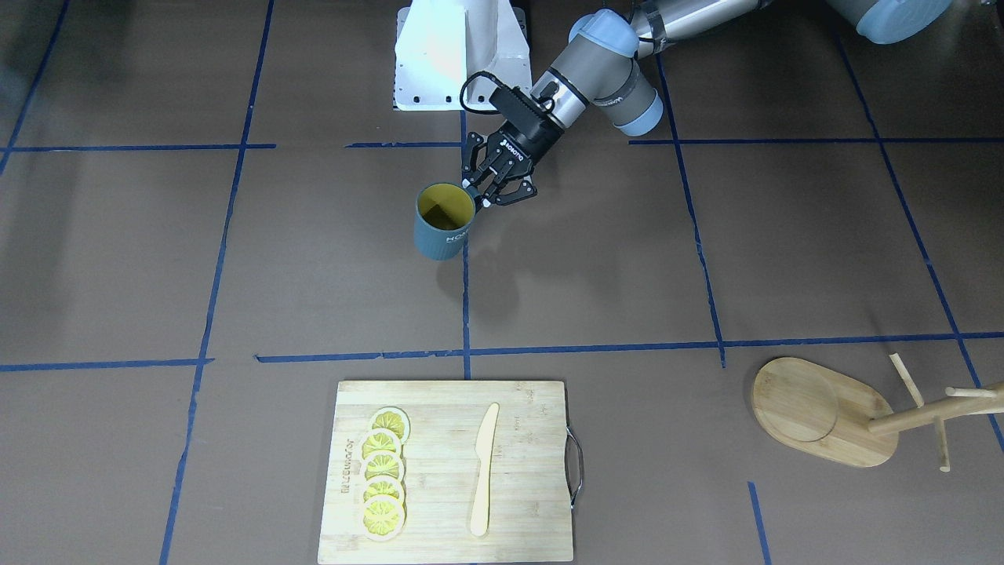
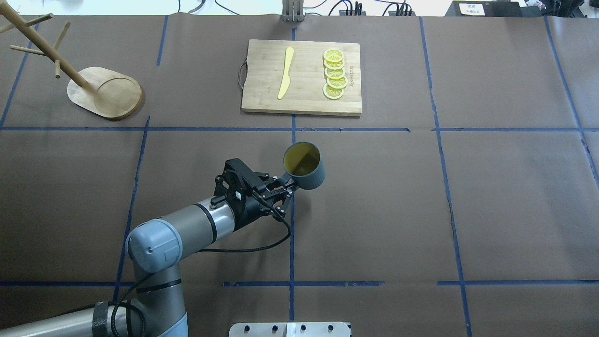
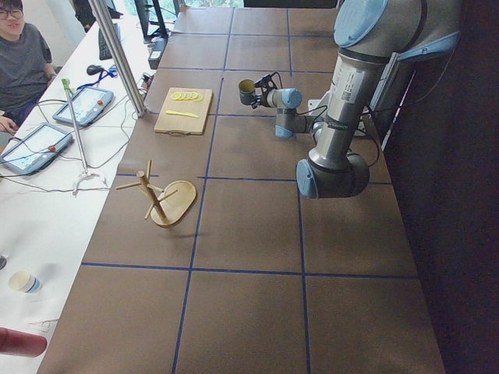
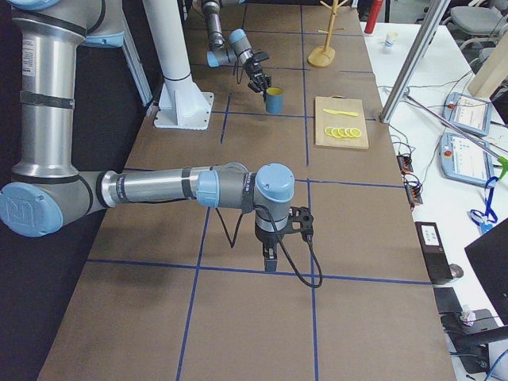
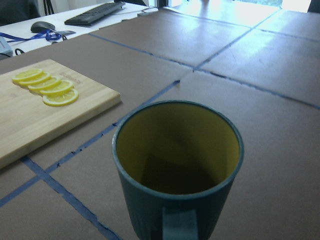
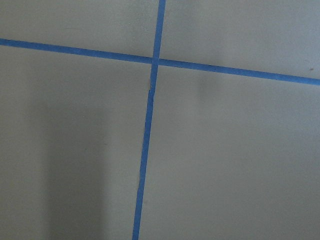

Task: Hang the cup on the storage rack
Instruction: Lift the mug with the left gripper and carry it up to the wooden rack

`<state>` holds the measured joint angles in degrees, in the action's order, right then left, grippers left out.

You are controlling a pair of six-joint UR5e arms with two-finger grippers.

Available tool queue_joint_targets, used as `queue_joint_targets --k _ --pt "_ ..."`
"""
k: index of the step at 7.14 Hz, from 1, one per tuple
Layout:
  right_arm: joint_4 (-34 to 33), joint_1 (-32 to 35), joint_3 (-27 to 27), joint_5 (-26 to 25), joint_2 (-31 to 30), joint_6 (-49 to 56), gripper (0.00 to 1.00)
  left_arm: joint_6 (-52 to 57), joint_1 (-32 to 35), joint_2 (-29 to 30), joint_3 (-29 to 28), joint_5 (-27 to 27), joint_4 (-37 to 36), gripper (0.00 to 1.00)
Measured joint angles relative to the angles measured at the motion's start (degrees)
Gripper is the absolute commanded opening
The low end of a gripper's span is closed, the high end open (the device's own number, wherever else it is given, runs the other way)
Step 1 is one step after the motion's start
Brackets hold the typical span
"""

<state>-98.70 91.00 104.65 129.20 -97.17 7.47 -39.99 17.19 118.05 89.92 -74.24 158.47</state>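
The cup point(image 1: 445, 221), dark blue-grey with a yellow inside, is upright near the table's middle. My left gripper point(image 1: 485, 188) is shut on its handle on the side toward the robot base. The pair also shows in the overhead view: the cup point(image 2: 304, 166) and the left gripper point(image 2: 284, 186). The left wrist view looks into the cup point(image 5: 177, 165) from above the handle. The storage rack point(image 1: 816, 412) stands far off on my left, at the table's far edge point(image 2: 105, 89). My right gripper point(image 4: 278, 238) shows only in the exterior right view, pointing down over bare table; it is open.
A bamboo cutting board point(image 2: 302, 77) with several lemon slices point(image 2: 334, 75) and a pale knife point(image 2: 285, 72) lies beyond the cup. Blue tape lines cross the brown table. Operators' desks with tablets point(image 3: 47, 140) line the far side.
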Motion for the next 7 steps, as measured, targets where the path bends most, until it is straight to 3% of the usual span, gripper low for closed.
queue_joint_targets --k 4,7 --pt "0.00 -0.03 -0.39 0.00 -0.03 0.08 1.00 -47.26 6.95 -0.22 3.61 0.58 4.16 0.00" --pt "0.08 -0.09 -0.41 -0.06 0.10 0.09 1.00 -90.05 18.10 -0.27 3.77 -1.76 7.81 0.00"
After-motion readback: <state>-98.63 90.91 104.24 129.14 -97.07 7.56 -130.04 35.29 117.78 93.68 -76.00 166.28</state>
